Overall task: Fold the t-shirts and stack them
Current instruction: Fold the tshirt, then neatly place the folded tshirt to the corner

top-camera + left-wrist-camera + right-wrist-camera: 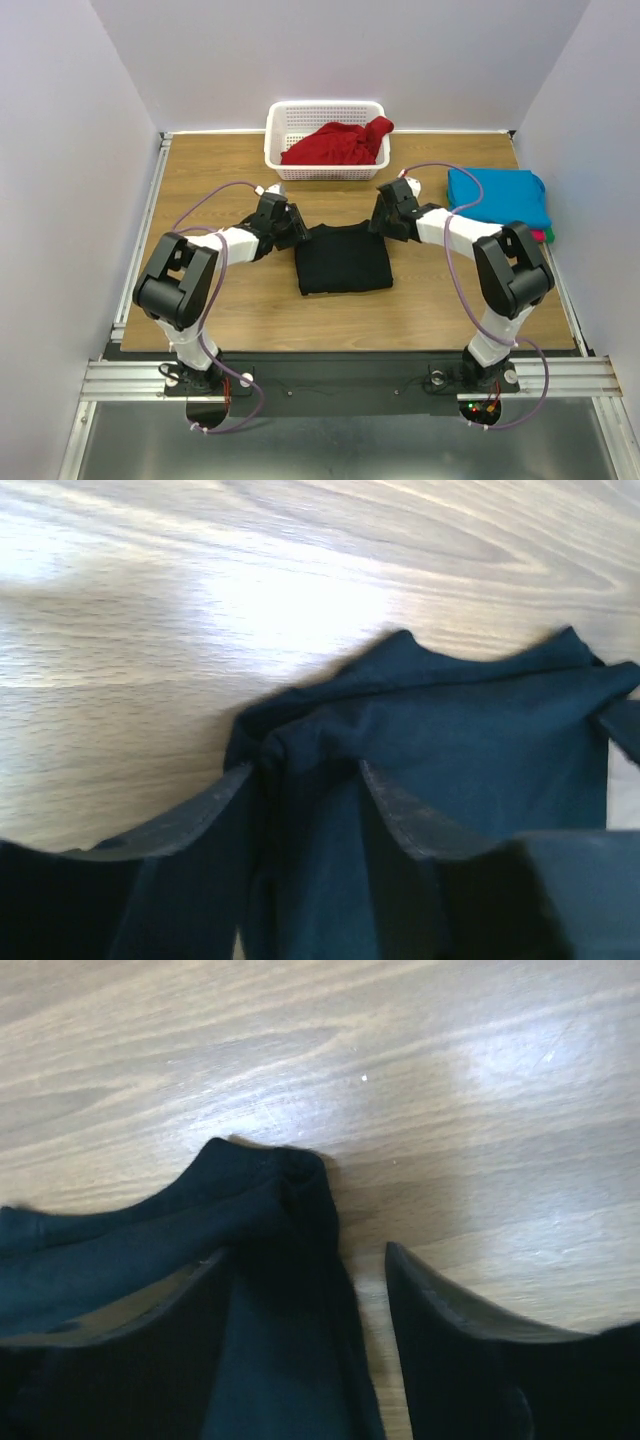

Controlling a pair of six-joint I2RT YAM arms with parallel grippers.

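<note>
The black t-shirt (343, 260) lies folded into a rough square at the middle of the table. My left gripper (298, 228) is at its far left corner and my right gripper (380, 222) at its far right corner. In the left wrist view the left gripper (305, 780) is open, with bunched black cloth (460, 730) between the jaws. In the right wrist view the right gripper (305, 1260) is open. The shirt corner (280, 1220) lies against the left finger, with bare wood beside the right finger (440, 1320). A red t-shirt (335, 145) lies crumpled in the basket. A folded turquoise-blue shirt (497, 197) tops a stack at the right.
The white lattice basket (280, 125) stands at the back centre. Pink-red and green edges (541, 236) show under the turquoise shirt near the table's right edge. Grey walls close in on the left, back and right. Bare wood lies in front of the black shirt.
</note>
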